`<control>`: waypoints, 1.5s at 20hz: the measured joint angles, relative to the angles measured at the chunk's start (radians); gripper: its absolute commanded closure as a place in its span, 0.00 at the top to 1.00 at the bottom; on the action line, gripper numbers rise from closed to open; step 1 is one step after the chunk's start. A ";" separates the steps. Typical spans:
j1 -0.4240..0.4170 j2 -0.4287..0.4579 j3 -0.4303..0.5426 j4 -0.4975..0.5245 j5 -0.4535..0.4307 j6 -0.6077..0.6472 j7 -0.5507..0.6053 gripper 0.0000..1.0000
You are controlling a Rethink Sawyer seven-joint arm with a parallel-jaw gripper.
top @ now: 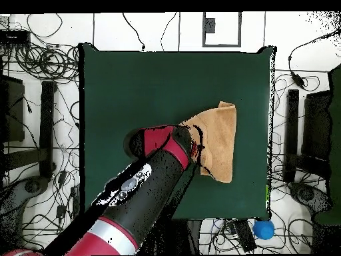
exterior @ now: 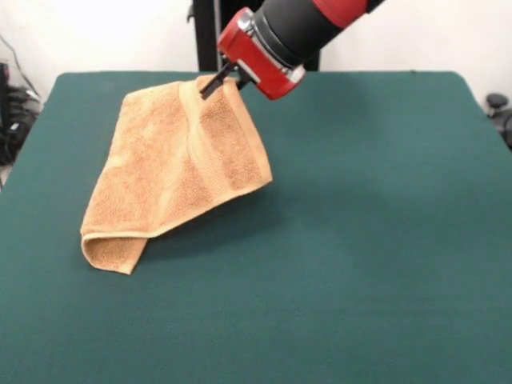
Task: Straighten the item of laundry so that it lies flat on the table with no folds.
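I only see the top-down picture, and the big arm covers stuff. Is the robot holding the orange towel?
Observer: Yes. In the front view the gripper pinches the towel by its top edge.
Operator: Is the towel flat?
Observer: No. Most of it is lifted off the table and slants down from the gripper.
Operator: Does any of it touch the table?
Observer: Its lowest corner rests there, curled under itself.

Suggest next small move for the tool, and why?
Probably carry the held corner up and away from the folded end, then lower it. The tool is shut on the towel at its top edge; most of it hangs off the table, with the bottom corner still doubled under.
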 measured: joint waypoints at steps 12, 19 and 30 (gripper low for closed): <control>0.016 -0.007 0.003 0.000 0.084 0.127 0.000 0.00; 0.002 -0.054 0.035 0.002 0.156 0.165 0.000 0.00; -0.067 -0.138 0.140 0.028 0.240 0.166 0.000 0.00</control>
